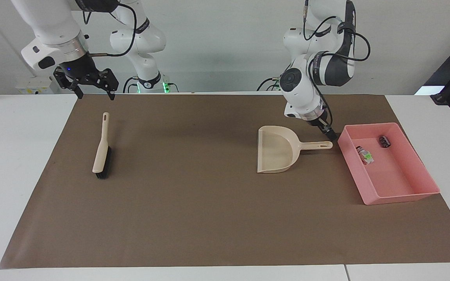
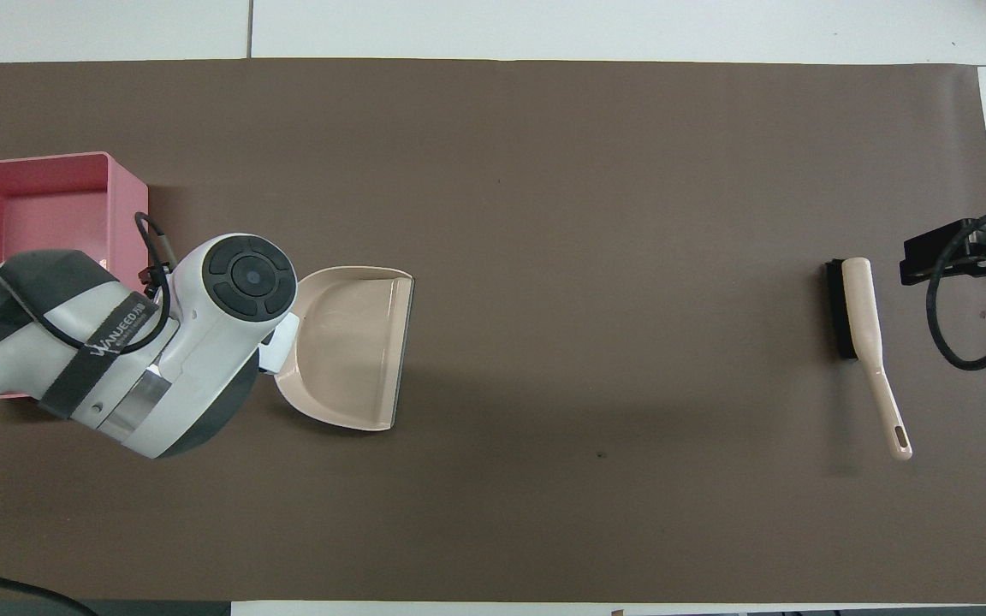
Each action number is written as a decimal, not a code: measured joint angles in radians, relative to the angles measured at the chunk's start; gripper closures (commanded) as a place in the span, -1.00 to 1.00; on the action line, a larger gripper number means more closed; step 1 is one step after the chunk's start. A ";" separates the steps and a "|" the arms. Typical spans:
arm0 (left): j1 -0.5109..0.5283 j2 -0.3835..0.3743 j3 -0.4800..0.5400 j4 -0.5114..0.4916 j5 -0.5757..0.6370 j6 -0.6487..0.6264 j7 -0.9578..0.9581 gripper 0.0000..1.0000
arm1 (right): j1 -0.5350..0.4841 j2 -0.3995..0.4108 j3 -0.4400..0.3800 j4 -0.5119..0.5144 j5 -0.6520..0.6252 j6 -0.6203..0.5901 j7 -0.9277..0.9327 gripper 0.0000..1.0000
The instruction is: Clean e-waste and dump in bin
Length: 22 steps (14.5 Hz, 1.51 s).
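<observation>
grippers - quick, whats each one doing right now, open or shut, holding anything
Left gripper: holds nothing, up over the dustpan handle's end, beside the bin; open or shut cannot be told.
Right gripper: open, empty, waiting above the brush.

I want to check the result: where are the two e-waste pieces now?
Both e-waste pieces lie inside the pink bin, at the left arm's end of the table, beside the dustpan.

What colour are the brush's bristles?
Black, under a beige handle; the brush shows best in the facing view.
</observation>
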State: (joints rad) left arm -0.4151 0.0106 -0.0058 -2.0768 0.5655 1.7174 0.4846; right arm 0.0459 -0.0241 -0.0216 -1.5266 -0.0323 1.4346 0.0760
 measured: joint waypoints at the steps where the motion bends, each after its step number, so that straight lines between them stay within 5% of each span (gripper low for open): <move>1: 0.023 -0.001 0.001 0.001 -0.029 -0.029 -0.129 -0.96 | 0.000 0.000 0.000 -0.001 0.000 0.000 0.000 -1.00; 4: 0.128 -0.002 0.003 0.012 -0.159 -0.046 -0.425 -0.96 | 0.000 0.000 0.000 -0.002 0.000 0.000 0.000 -1.00; 11: 0.373 -0.020 0.007 0.274 -0.431 -0.123 -0.482 -0.96 | 0.000 0.000 0.000 -0.003 0.000 0.000 0.000 -1.00; 17: 0.445 -0.023 0.007 0.504 -0.523 -0.228 -0.483 -0.96 | -0.002 0.000 -0.006 -0.003 0.007 0.019 0.002 -1.00; 22: 0.459 -0.038 0.002 0.497 -0.544 -0.257 -0.479 -0.96 | -0.004 0.000 -0.011 -0.003 0.008 0.023 0.002 -1.00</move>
State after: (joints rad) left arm 0.0435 -0.0278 -0.0040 -1.5801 0.0218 1.4599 0.0056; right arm 0.0417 -0.0241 -0.0330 -1.5300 -0.0239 1.4573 0.0781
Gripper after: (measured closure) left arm 0.018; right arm 0.000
